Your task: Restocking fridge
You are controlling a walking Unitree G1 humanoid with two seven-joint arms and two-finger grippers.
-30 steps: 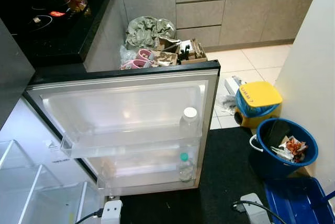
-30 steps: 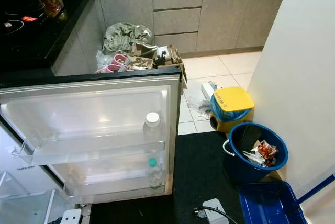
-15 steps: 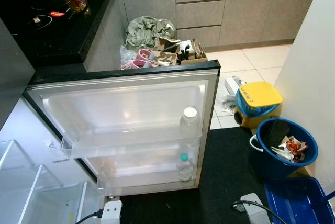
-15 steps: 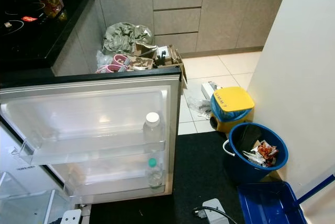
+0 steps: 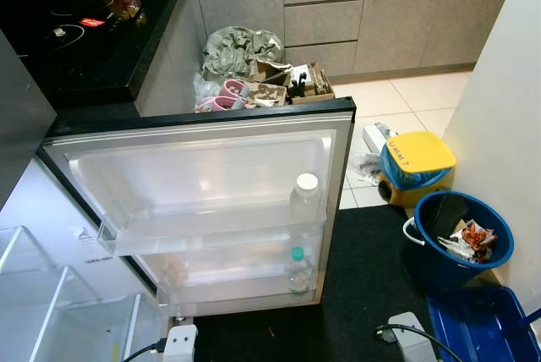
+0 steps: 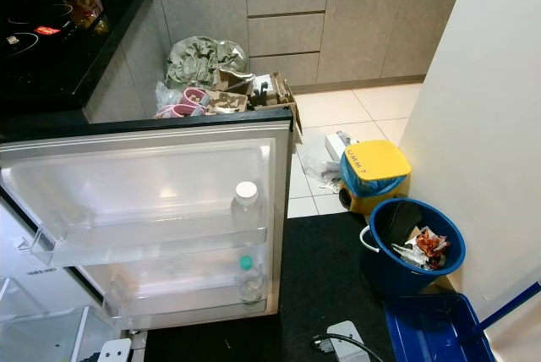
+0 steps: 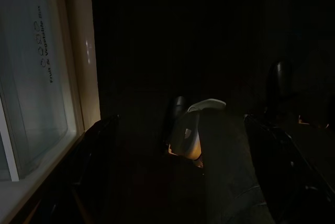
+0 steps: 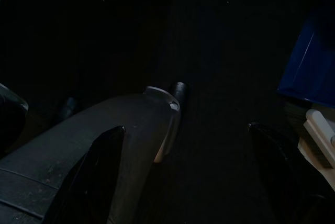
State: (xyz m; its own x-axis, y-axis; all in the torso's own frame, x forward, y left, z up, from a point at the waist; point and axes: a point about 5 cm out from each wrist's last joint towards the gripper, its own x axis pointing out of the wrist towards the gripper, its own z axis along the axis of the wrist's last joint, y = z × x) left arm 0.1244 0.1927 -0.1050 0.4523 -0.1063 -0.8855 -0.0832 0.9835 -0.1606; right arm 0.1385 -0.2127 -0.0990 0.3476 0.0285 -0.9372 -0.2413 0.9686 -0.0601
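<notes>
Kitchen floor lies dark beneath both idle arms: left gripper (image 7: 178, 182) and right gripper (image 8: 180, 177) hang spread, empty. At twelve o'clock, the open fridge door (image 5: 203, 167) racks a white-capped bottle (image 5: 305, 199) and green-capped bottle (image 5: 297, 271); probably slippery, best gripped mid-body.

Both arms hang idle in deep shade. In the left wrist view the left end effector (image 7: 180, 145) shows its two black fingers (image 7: 97, 150) spread wide apart, with nothing between them. The right end effector (image 8: 183, 156) looks the same in the right wrist view — its fingers (image 8: 107, 153) stand well apart and hold nothing. Beyond each pair of fingers a dark, rounded part of the robot's own body can be made out — too dim to say more.
</notes>
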